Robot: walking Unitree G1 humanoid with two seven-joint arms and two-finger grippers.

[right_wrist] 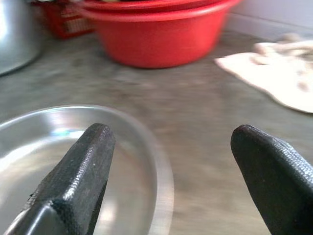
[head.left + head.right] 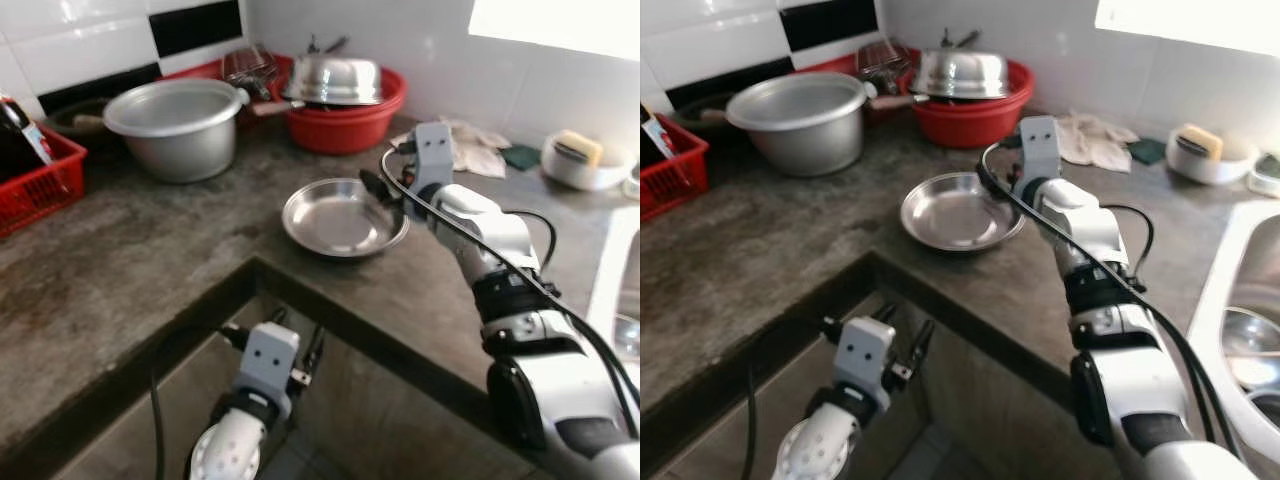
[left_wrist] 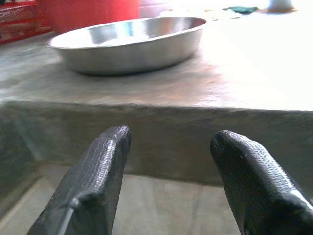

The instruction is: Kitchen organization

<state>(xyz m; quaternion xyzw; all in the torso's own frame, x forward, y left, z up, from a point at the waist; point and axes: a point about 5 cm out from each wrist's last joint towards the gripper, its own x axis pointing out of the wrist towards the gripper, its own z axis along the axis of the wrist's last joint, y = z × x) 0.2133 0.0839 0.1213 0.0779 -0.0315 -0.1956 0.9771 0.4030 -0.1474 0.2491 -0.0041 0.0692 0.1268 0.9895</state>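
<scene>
the right gripper (image 1: 168,171) hovered, jaws spread, over the steel plate's (image 2: 340,220) rim. the left gripper (image 3: 171,186) hung below the counter (image 2: 120,270), jaws spread.

counter (image 2: 150,260) wraps in an l around a recess at near centre. steel plate (image 2: 342,217) sits on the counter just behind the inner corner. behind the plate, against the wall: basin (image 2: 345,120) with a domed lid (image 2: 335,80) lying in it. left of the basin, large pot (image 2: 178,127) on the counter. far left edge, crate (image 2: 38,180). right of the basin, cloth (image 2: 470,148) on the counter, then a small bowl (image 2: 585,160) further right. sink (image 2: 1250,330) at the far right. right gripper (image 2: 385,193) over the plate's right rim, one finger above the plate, the other beyond the rim. left gripper (image 2: 270,340) low in the recess, before the counter's front face.
</scene>
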